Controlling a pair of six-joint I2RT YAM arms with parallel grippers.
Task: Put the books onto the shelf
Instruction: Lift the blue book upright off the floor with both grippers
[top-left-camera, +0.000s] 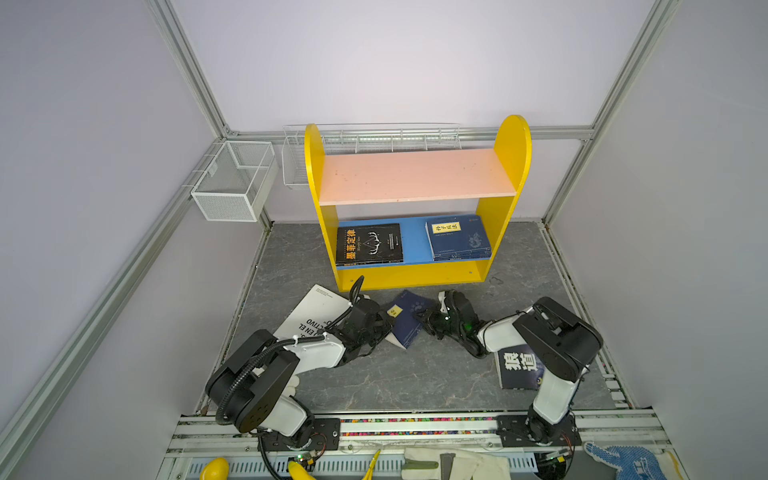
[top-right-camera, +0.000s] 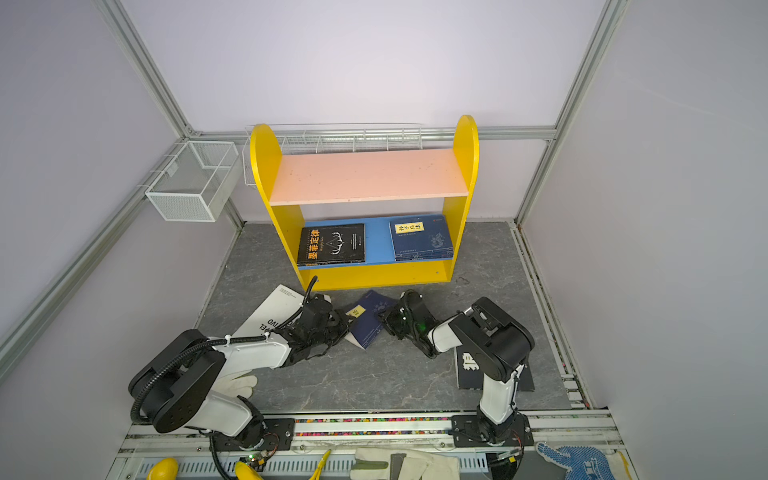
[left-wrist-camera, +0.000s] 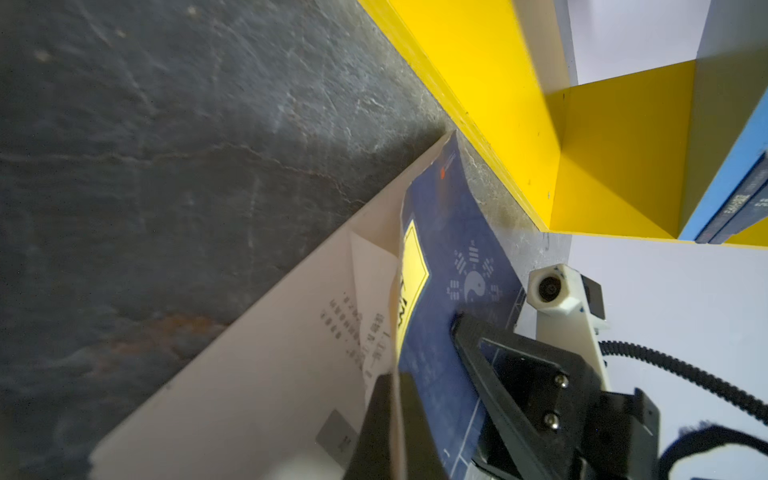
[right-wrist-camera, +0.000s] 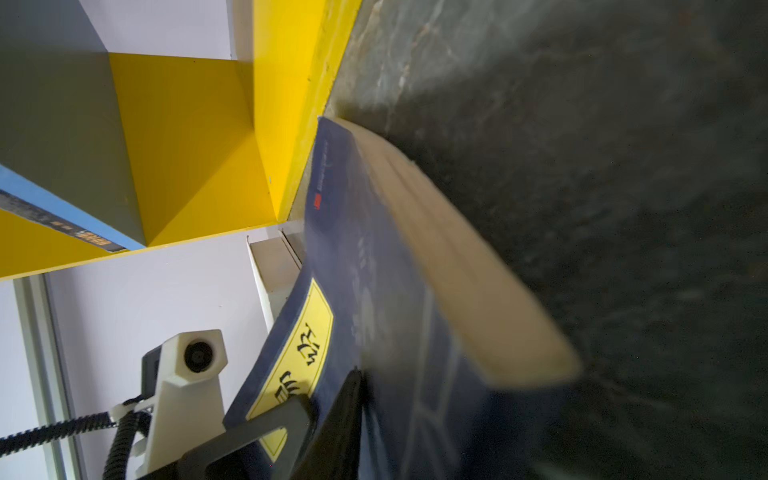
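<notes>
A thin navy book (top-left-camera: 409, 320) (top-right-camera: 370, 322) with a yellow label lies tilted on the grey floor in front of the shelf (top-left-camera: 415, 176), between both grippers. My left gripper (top-left-camera: 385, 326) (left-wrist-camera: 395, 376) is shut on its lifted cover, baring white pages (left-wrist-camera: 291, 353). My right gripper (top-left-camera: 422, 318) (right-wrist-camera: 365, 382) is part open at the book's opposite edge, one finger on the cover and the other hidden. On the blue lower board lie a black orange-titled book (top-left-camera: 369, 244) and a navy stack (top-left-camera: 457, 237). A large white book (top-left-camera: 313, 311) lies under the left arm, a dark book (top-left-camera: 517, 368) under the right arm.
White wire-mesh baskets hang at the back left (top-left-camera: 232, 178) and behind the shelf (top-left-camera: 374, 135). The pink upper board is bare. A white glove (top-left-camera: 291, 384) lies under the left arm. More gloves (top-left-camera: 453, 463) and yellow objects (top-left-camera: 214, 469) lie beyond the front rail.
</notes>
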